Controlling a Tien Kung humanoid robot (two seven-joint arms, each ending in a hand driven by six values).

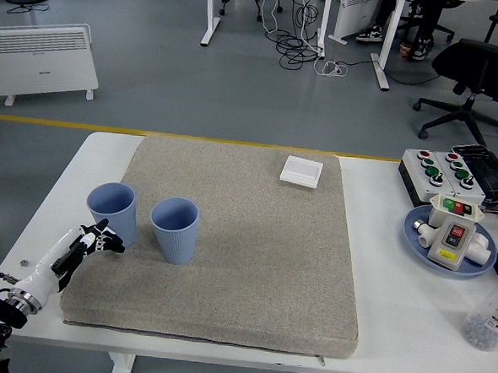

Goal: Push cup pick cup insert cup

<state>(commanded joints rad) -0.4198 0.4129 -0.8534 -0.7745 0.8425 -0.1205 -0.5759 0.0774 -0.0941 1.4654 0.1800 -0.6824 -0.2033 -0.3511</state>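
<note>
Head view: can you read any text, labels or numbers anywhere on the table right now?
No text is legible.
Jar at the right edge: label print too small to read.
Switch unit on the blue plate: yellow sticker, blurred.
Button boxes: coloured buttons, no readable marks.
Both blue cups: plain.

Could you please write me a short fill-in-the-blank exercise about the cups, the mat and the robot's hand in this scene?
1. Two ____ cups stand upright on the grey mat.
2. The left hand is beside the ____ cup of the two, the left cup.
3. The right cup and the left cup stand ____, not nested.
4. The small white square box lies near the mat's ____ edge.

Missing words: blue; left; apart; far
</note>
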